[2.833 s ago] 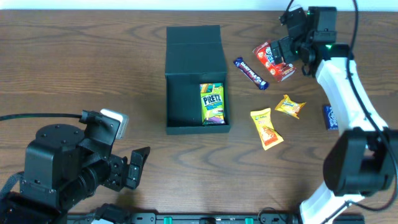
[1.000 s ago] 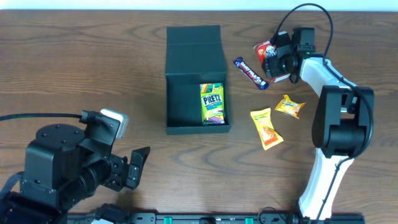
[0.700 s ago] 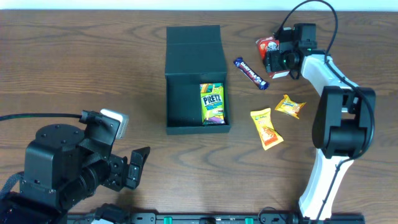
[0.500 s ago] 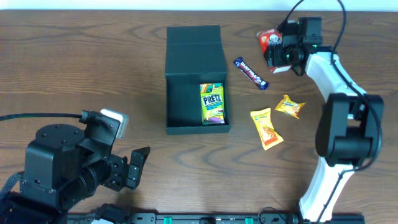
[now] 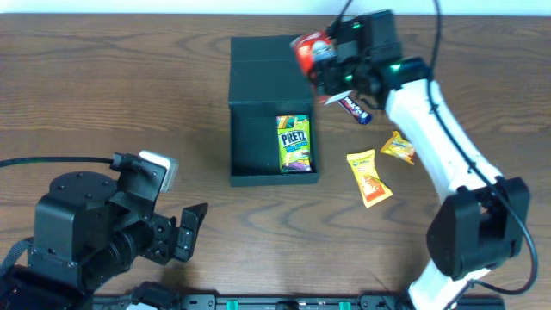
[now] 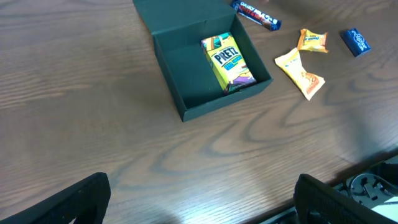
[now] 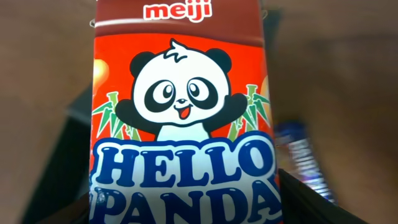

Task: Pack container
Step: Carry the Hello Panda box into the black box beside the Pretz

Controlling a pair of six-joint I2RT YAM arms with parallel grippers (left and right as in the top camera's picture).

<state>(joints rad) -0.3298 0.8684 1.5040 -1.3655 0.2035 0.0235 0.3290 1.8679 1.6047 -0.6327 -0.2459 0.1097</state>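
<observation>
The container is a dark teal-black square box, open, its flap lid lying flat behind it; it also shows in the left wrist view. A green-yellow Pretz box lies inside at the right. My right gripper is shut on a red Hello Panda box and holds it above the container's far right corner. The Hello Panda box fills the right wrist view. My left gripper is open and empty, high above bare table near the front edge.
Right of the container lie a dark blue bar, a small orange packet and a longer yellow-orange packet. A small blue packet shows only in the left wrist view, at the far right.
My right gripper has lifted the Hello Panda box from the table's far right and carried it left, to above the container's far right corner. The left arm has not moved.
</observation>
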